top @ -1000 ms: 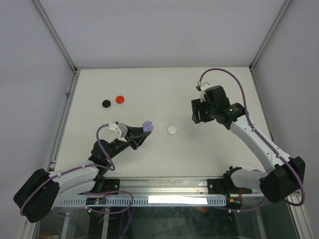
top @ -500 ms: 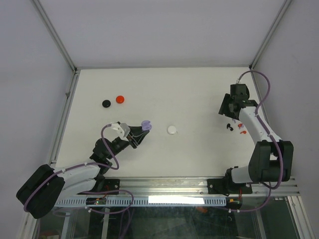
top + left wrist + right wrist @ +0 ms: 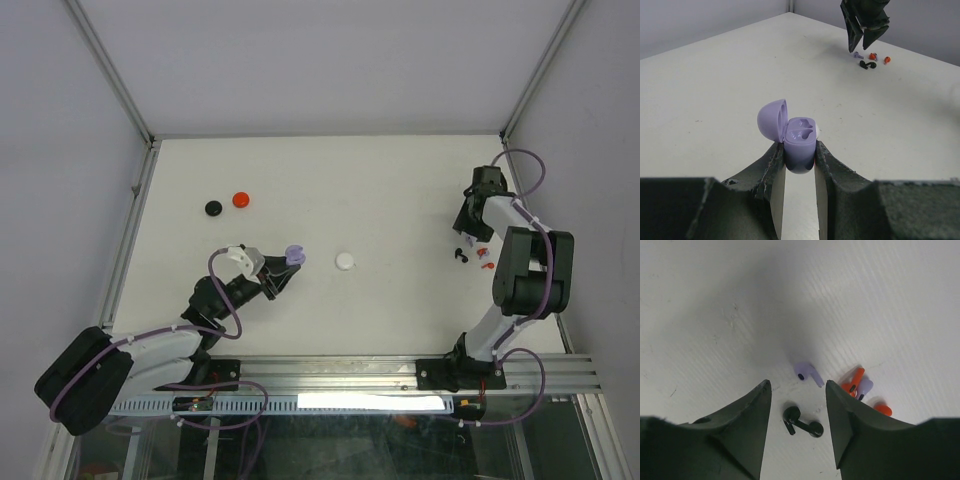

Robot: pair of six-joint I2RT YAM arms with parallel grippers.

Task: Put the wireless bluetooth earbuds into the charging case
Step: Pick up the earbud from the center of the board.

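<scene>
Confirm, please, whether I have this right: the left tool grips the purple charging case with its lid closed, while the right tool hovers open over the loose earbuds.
Not quite: the lid is open, flipped back from the purple charging case, as the left wrist view shows. The rest holds: the left tool grips it, and the right tool hovers open over the loose earbuds.

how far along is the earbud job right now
Done: the purple case is open, lid back, clamped between the left fingers. In hand: the right fingers hang open above the purple earbuds, gripping nothing. Left: both wells of the case look empty, so the purple earbuds, lying beside two black earbuds and orange earbuds, have yet to be picked up, carried across and seated.
</scene>
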